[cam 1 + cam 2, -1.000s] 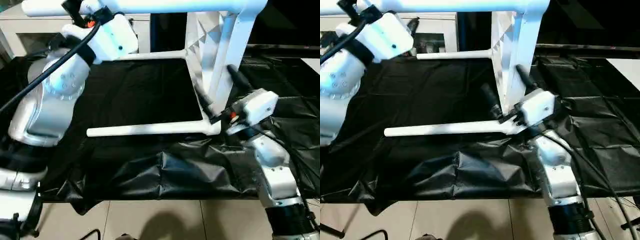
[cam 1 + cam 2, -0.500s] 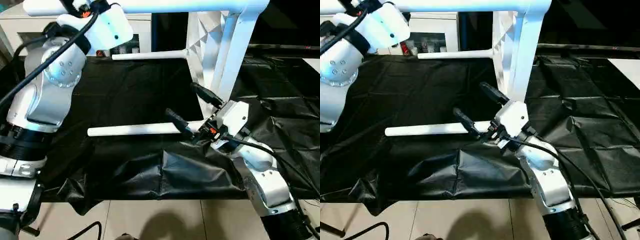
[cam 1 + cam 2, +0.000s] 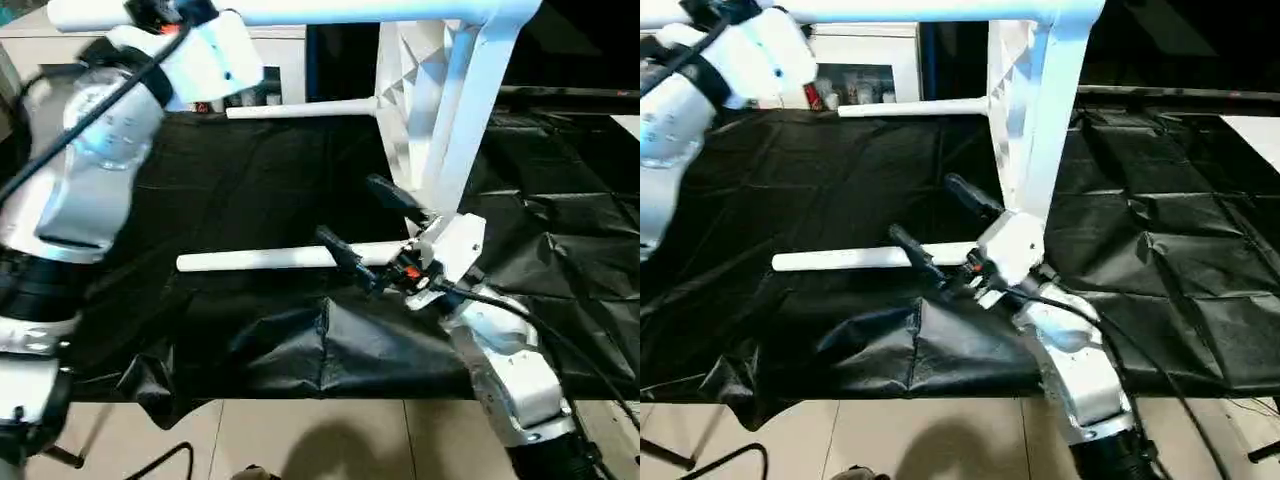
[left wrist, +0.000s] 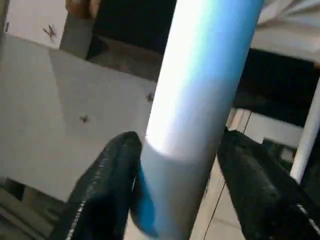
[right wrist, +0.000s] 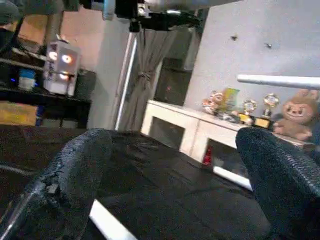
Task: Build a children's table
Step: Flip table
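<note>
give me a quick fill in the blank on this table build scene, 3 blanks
1. The table top stands on its ___, its legs pointing sideways.
2. The sheet covering the work surface is ___ in colour.
3. The right gripper is above the lowest leg with its fingers ___.

Missing words: edge; black; open

Table top (image 3: 425, 90) on edge on sheet (image 3: 250, 190); legs (image 3: 260, 261) point left.

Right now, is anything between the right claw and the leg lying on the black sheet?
Nothing visible. The right claw is open, its black fingers above the lower leg, with only the black sheet under it.
</note>
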